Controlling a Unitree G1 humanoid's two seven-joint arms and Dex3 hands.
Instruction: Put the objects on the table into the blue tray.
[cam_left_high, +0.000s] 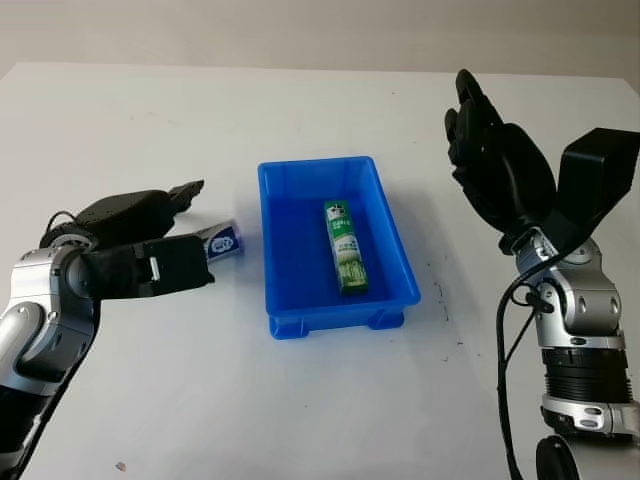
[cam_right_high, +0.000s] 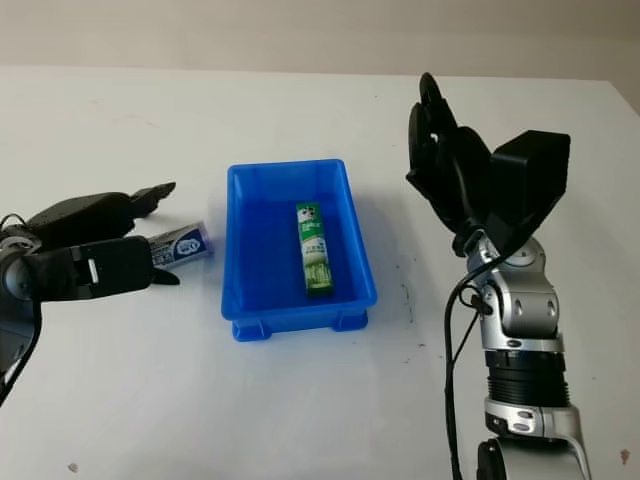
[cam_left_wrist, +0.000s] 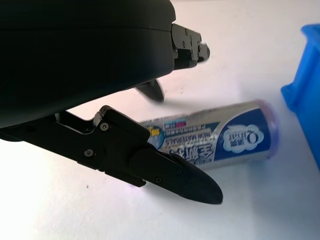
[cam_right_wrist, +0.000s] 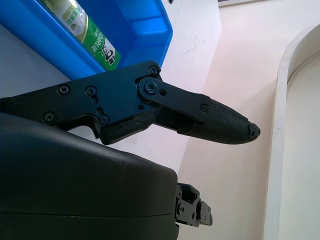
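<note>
A blue tray (cam_left_high: 385, 215) stands at the middle of the white table, with a green toothpaste box (cam_left_high: 345, 246) lying lengthwise inside it. Just left of the tray a blue and white roll of plastic bags lies flat on the table (cam_left_wrist: 240, 137). My left hand (cam_left_high: 185, 215) is open and straddles the roll's left end, one finger behind it and one in front, not closed on it. My right hand (cam_left_high: 480, 135) is open and raised above the table to the right of the tray, holding nothing.
The white table (cam_left_high: 330, 400) stretches to a pale wall at the back. Small dark specks mark the table right of the tray (cam_left_high: 440, 300). The right arm's black cable (cam_left_high: 505, 340) hangs along its forearm.
</note>
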